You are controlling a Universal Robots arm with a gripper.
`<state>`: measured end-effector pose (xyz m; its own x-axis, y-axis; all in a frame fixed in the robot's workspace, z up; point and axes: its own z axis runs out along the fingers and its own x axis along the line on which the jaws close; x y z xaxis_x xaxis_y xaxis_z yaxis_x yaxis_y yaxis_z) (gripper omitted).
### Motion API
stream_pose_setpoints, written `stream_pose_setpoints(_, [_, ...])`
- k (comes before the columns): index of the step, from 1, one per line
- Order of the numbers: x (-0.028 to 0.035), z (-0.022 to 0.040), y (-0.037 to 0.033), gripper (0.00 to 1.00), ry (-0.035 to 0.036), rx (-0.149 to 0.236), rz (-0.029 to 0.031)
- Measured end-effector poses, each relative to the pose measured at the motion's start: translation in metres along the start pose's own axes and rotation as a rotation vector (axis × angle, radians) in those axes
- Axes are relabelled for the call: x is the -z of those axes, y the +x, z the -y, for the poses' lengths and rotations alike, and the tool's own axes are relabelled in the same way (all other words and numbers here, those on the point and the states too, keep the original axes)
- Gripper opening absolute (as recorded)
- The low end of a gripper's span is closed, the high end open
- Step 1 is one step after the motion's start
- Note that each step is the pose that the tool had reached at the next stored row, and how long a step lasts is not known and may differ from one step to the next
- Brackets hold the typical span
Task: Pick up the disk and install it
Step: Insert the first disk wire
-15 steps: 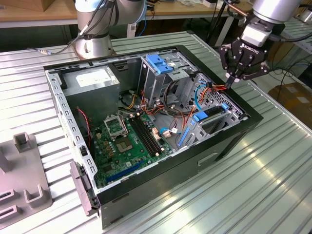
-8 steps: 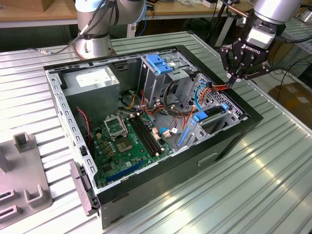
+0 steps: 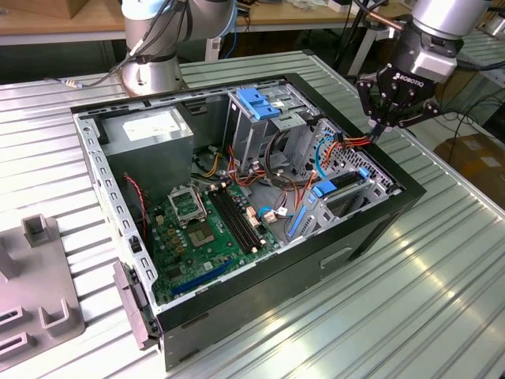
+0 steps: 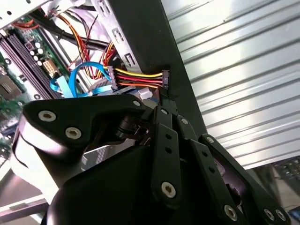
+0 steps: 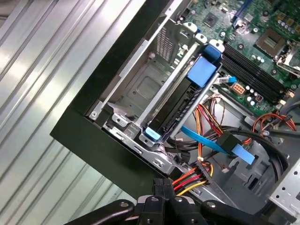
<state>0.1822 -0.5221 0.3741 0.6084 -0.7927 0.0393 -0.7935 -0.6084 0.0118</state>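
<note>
Ribbed metal table [image 3: 442, 268] carries an open computer case [image 3: 260, 296], and the disk [image 5: 174, 107] stands on edge in the bay at the case's corner on the exterior view's right, with its blue rail around it. The gripper [image 4: 166, 91] is clenched on a black power plug [image 4: 165, 77] with red and yellow wires, just above the case rim beside that bay. I judge the disk stiff, dense, smooth-sided and easily hurt by knocks, so it is best held by the rail's long edges rather than its face.
</note>
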Motion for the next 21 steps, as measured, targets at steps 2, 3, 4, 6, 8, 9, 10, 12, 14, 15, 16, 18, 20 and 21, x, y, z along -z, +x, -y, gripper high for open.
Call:
stream_pose_setpoints(2, [0.0001,0.0006,0.0004,0.10,0.0012,0.031,-0.0005])
stream_pose_setpoints(3, [0.0000,0.0008,0.0006,0.11,0.0017,0.045,-0.0006])
stream_pose_setpoints(4, [0.0000,0.0011,0.0009,0.16,0.0023,0.060,-0.0008])
stream_pose_setpoints(6, [0.0000,0.0018,0.0014,0.24,0.0034,0.087,-0.0011])
stream_pose_setpoints(8, [0.0000,0.0028,0.0021,0.24,0.0048,0.122,-0.0015])
stream_pose_setpoints(9, [0.0000,0.0032,0.0024,0.24,0.0053,0.134,-0.0017])
stream_pose_setpoints(10, [0.0000,0.0037,0.0028,0.24,0.0059,0.151,-0.0019])
stream_pose_setpoints(12, [0.0000,0.0044,0.0034,0.25,0.0069,0.176,-0.0022])
stream_pose_setpoints(14, [-0.0002,0.0049,0.0037,0.31,0.0081,0.206,-0.0025])
stream_pose_setpoints(15, [-0.0004,0.0050,0.0038,0.31,0.0087,0.222,-0.0027])
stream_pose_setpoints(16, [-0.0011,0.0051,0.0038,0.31,0.0102,0.259,-0.0031])
stream_pose_setpoints(18, [-0.0024,0.0051,0.0038,0.31,0.0134,0.310,-0.0025])
stream_pose_setpoints(20, [-0.0034,0.0051,0.0037,0.31,0.0183,0.349,0.0002])
stream_pose_setpoints(21, [-0.0039,0.0051,0.0037,0.31,0.0207,0.369,0.0016])
